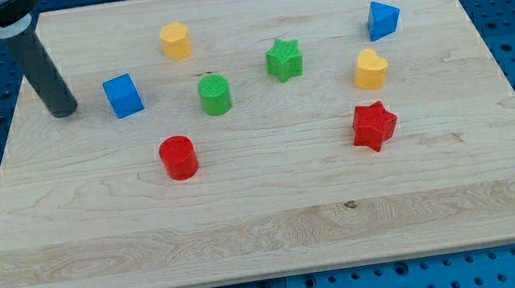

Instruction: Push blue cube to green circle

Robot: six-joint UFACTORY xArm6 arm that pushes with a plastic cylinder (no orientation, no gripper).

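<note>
Bare board separates blue cube [123, 95] from green circle [215, 94]; my tip [63, 112], without jaws, stands left of it.

1. Two blue blocks are sitting on the table [270, 233]: a blue cube [123, 95] and a blue triangular block [382, 19].
2. Two green blocks are lying there: a green cylinder [215, 94] and a green star [284, 59].
3. Two red blocks are resting there: a red cylinder [179, 158] and a red star [374, 126].
4. Two yellow blocks are sitting there: a yellow hexagonal block [175, 40] and a yellow heart-like block [370, 69].

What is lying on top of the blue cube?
Nothing rests on the blue cube; its top face is bare. My tip stands apart at the view's left. The wooden board under the cube is plain.
</note>
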